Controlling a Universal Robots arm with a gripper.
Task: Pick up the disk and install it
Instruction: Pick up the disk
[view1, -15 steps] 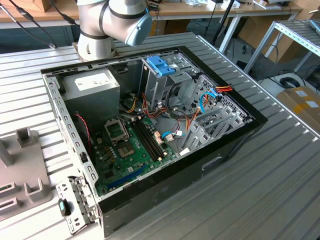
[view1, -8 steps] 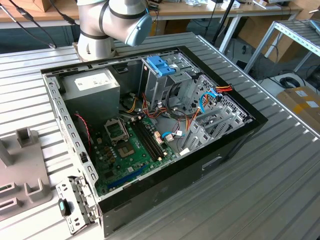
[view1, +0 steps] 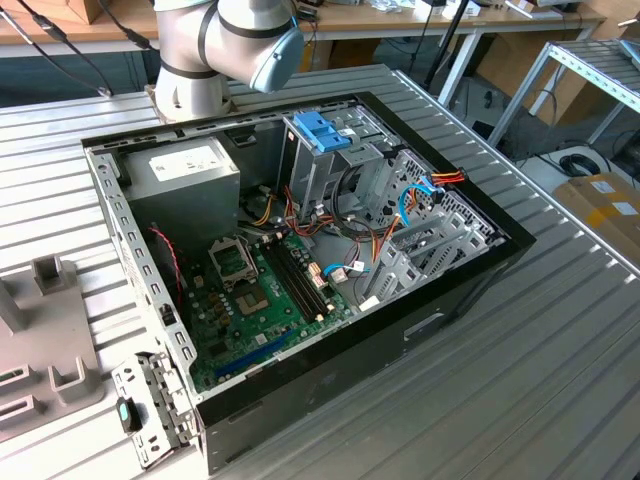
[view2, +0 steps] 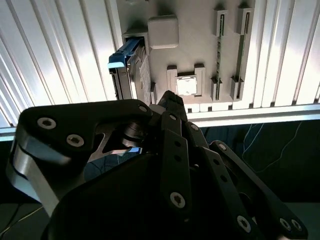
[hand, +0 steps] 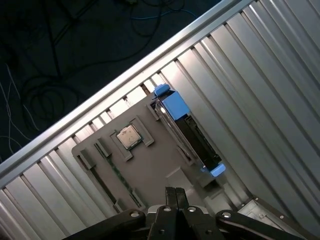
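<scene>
- Fingers, slim and black, pressed together with nothing between them, in the first wrist view.
- Flat grey plastic holder tray beneath, clear of the fingers; a square silver chip sits in one of its recesses.
- Flat silver-metal disk with a blue plastic frame, standing on edge in a slot at the tray's rim, apart from the fingers.
- Ribbed silver metal desk carrying the tray, dark floor with loose cables past its edge.
- Exterior view, mid-frame: open black computer case with a green motherboard; a blue plastic latch tops its metal drive cage at upper centre, grey arm base at the frame's top.
</scene>
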